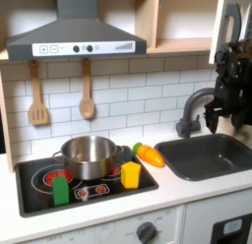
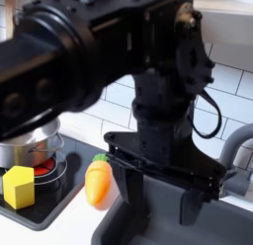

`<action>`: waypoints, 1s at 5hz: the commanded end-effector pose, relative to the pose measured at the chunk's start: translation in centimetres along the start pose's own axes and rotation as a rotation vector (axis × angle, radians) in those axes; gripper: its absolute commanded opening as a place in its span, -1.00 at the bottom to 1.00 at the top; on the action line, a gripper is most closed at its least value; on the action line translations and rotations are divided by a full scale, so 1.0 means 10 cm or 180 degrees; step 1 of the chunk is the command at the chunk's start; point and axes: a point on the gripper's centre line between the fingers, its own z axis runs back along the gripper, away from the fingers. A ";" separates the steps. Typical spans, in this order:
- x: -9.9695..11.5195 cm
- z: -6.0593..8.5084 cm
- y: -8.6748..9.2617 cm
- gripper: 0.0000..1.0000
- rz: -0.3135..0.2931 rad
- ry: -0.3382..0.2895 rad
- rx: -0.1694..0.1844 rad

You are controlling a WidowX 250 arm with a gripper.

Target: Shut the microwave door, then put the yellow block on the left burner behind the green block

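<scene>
The yellow block (image 1: 130, 174) (image 2: 18, 186) stands on the stove's front right part, beside the steel pot (image 1: 88, 155). At the front left of the stove, the green block (image 1: 61, 189) is upright before the left burner. The microwave door (image 1: 229, 17) hangs swung open at the top right, seen nearly edge-on, beside the wooden compartment (image 1: 183, 17). My black arm rises at the first exterior view's right, partly covering the door. My gripper (image 2: 163, 203) (image 1: 219, 112) points down over the sink (image 1: 209, 155), by the faucet; its two fingers stand apart, open, holding nothing.
An orange carrot (image 1: 150, 154) (image 2: 97, 180) lies on the counter between stove and sink. A grey range hood (image 1: 75, 33) hangs above the stove, with two wooden utensils (image 1: 39, 95) on the tiled wall. The faucet (image 1: 191, 108) curves up behind the sink.
</scene>
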 end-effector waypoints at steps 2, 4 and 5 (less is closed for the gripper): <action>0.34 0.02 0.02 1.00 0.0255 -0.0149 0.0139; 0.60 -0.03 -0.03 1.00 0.0346 -0.0182 0.0138; 0.69 -0.01 0.08 1.00 0.0498 -0.0205 0.0159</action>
